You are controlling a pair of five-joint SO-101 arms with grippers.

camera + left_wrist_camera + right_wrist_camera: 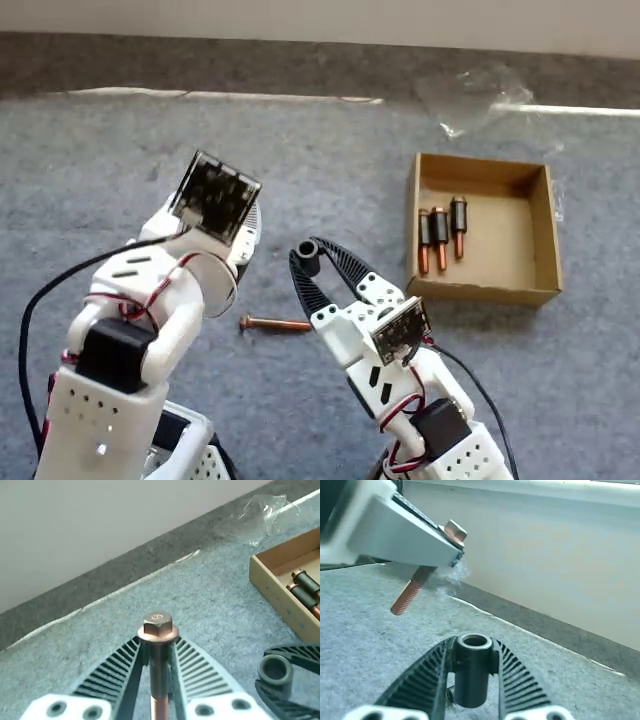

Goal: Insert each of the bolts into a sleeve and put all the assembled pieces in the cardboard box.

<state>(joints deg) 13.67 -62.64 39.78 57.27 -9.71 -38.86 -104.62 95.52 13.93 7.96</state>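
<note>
My left gripper (157,645) is shut on a copper bolt (157,626), hex head up and held upright above the grey carpet. My right gripper (471,650) is shut on a black sleeve (471,672) with its open bore facing up. In the right wrist view the held bolt (412,592) hangs tilted from the left gripper (451,550), above and to one side of the sleeve. In the high view the sleeve (308,258) sits between the right gripper's (308,252) black fingers. A loose bolt (275,323) lies on the carpet. The cardboard box (535,215) holds three assembled pieces (441,235).
A crumpled clear plastic bag (480,95) lies beyond the box near the carpet's far edge. The left arm's wrist block (215,195) hides its fingers in the high view. A pale wall rises behind the carpet.
</note>
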